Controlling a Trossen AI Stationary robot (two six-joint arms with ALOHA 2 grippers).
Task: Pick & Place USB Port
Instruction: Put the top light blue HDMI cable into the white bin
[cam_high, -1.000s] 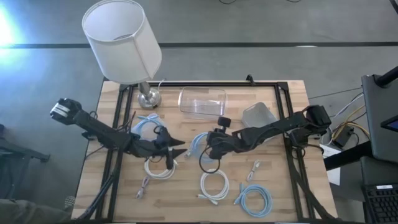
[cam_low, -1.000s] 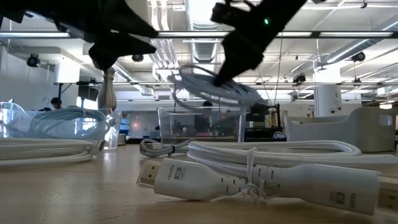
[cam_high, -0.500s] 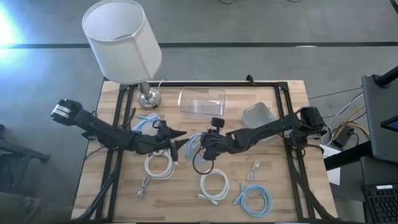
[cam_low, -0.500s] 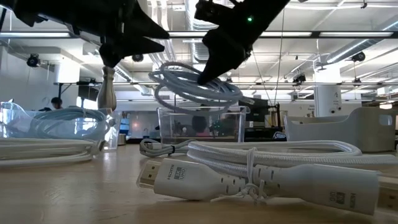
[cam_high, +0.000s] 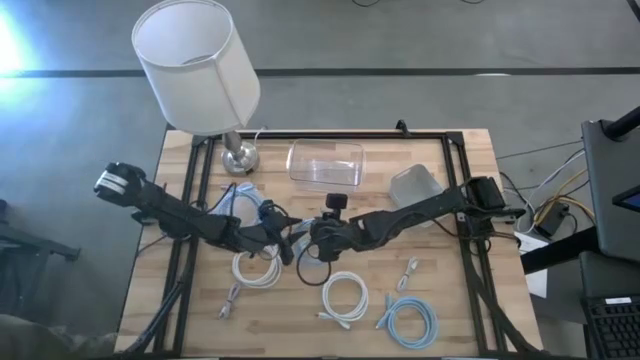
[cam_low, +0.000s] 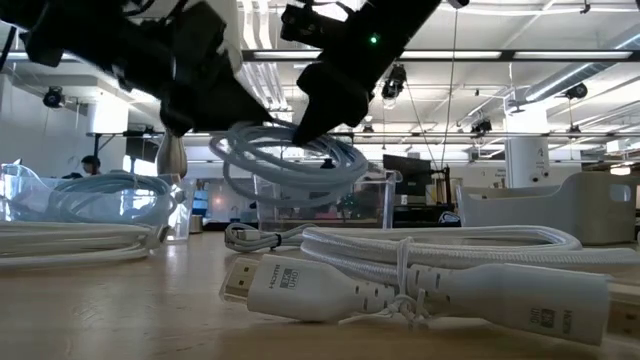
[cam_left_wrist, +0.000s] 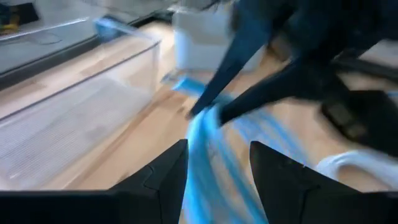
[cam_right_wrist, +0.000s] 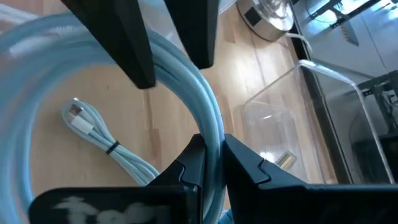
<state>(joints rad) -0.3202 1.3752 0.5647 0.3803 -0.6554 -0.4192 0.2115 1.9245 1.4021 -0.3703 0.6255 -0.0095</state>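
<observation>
A light-blue coiled cable (cam_low: 285, 160) hangs in the air over the middle of the table, between the two grippers (cam_high: 298, 232). My right gripper (cam_right_wrist: 212, 140) has come in from the table's right and is shut on it. My left gripper (cam_left_wrist: 217, 146) comes from the left and is open. Its two fingers (cam_right_wrist: 134, 50) stand on either side of a strand of the coil, and I cannot tell whether they touch it. In the low view the left gripper (cam_low: 225, 95) is left of the right gripper (cam_low: 305, 115). My right gripper pinches several strands of the light-blue coil (cam_right_wrist: 211, 121) between its two fingers, which lie across the strands. The coil is lifted clear of the table and hangs slack below and beside the fingers (cam_low: 285, 165).
A lamp (cam_high: 195, 60) stands at the far left corner. Clear containers (cam_high: 325, 162) (cam_high: 415, 185) sit toward the far edge. White coils (cam_high: 258, 268) (cam_high: 345, 298) and a blue coil (cam_high: 410, 320) lie near the front. A white HDMI cable (cam_low: 420, 285) lies closest to the low camera.
My right gripper has carried the light-blue coil toward the table's left and a little lower, up to the left gripper. My left gripper has come down toward the coil, and its open fingers now stand around a strand.
</observation>
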